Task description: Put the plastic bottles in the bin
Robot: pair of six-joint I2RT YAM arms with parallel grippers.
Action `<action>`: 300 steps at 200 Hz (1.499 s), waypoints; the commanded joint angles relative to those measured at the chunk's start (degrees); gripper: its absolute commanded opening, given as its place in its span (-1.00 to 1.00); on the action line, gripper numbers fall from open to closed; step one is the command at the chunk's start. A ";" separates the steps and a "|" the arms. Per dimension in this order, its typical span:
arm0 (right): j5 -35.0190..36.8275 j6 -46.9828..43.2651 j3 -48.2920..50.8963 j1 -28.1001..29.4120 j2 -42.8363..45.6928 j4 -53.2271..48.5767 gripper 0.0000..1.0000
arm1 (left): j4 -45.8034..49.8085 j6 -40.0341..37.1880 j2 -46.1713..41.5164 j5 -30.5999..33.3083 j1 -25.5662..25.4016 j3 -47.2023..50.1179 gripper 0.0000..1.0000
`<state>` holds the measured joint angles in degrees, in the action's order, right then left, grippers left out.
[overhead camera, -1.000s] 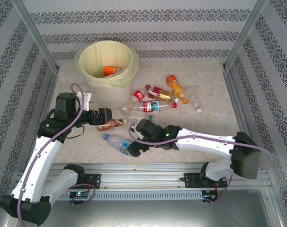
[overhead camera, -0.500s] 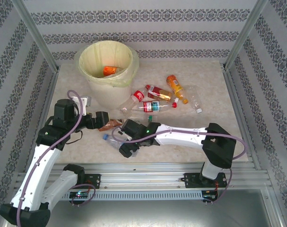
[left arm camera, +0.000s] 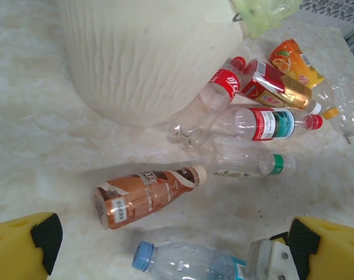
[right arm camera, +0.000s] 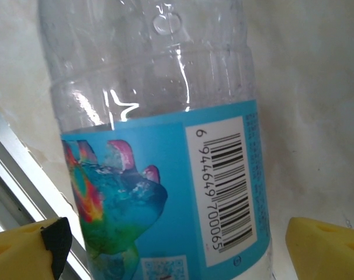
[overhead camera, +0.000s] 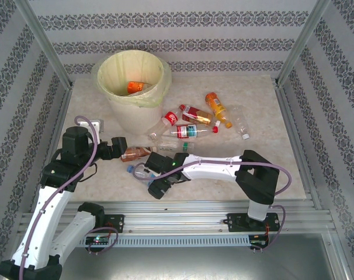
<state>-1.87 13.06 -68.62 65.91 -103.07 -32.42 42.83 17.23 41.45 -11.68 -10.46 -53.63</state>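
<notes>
- Right pincer [right arm camera: 177,251] stands wide astride the blue-label bottle [right arm camera: 165,186], which lies on the desk [right arm camera: 305,87] by the near rail. No clamp shows yet; I judge it is set there to grip.
- Left pincer [left arm camera: 177,245] gapes empty, near a brown bottle [left arm camera: 145,195].
- Bin [overhead camera: 133,114] holds one orange bottle [overhead camera: 135,87]; other bottles [overhead camera: 191,131] lie beside it.
</notes>
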 commanded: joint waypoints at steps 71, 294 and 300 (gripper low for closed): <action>-0.47 0.61 0.31 1.24 -2.98 0.65 0.58 | -4.16 5.00 2.95 -0.68 -0.28 -0.57 1.00; -5.95 10.36 18.78 -11.33 23.01 11.75 0.21 | -24.75 15.83 5.69 -22.55 -1.64 11.72 0.96; -5.65 10.23 18.30 -11.17 23.19 11.17 0.21 | -25.77 16.73 6.14 -22.57 -1.58 11.96 0.95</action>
<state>-5.91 22.70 -48.97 55.20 -80.51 -20.56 23.53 31.38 47.92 -32.03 -11.33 -43.18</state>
